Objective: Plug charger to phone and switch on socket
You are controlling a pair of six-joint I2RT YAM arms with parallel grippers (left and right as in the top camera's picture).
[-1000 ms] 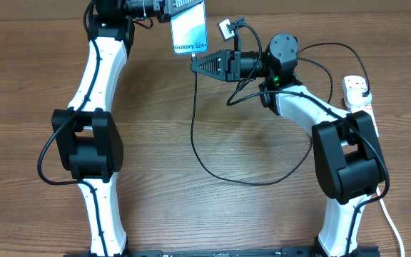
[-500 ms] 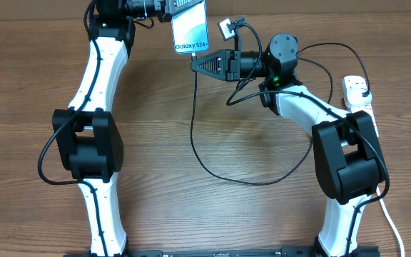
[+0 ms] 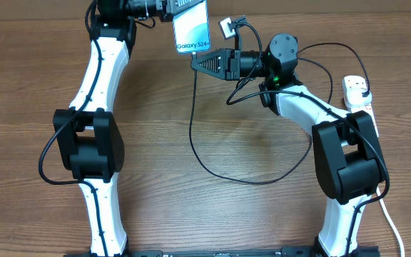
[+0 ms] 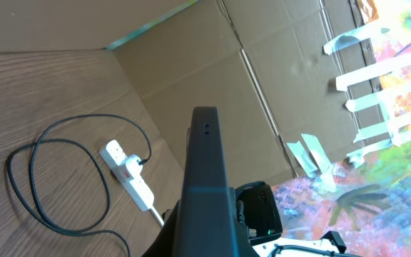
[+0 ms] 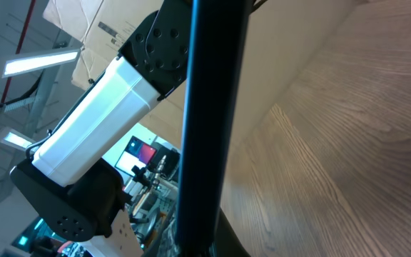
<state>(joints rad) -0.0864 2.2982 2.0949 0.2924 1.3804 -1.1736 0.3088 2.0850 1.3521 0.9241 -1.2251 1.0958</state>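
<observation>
My left gripper is shut on the top of the phone and holds it up at the far edge, its lit "Galaxy S24" screen facing the overhead camera. In the left wrist view the phone shows as a dark edge. My right gripper is shut on the tip of the charger cable, right under the phone's lower edge. The phone's edge runs down the middle of the right wrist view. The cable loops over the table to a plug in the socket, which also shows in the left wrist view.
The socket's white cord runs down the right side of the table past the right arm's base. The black cable's loop lies across the middle of the table. A cardboard wall stands behind the far edge.
The phone has shifted very slightly to the right. The right gripper and the cable have stayed in place.
</observation>
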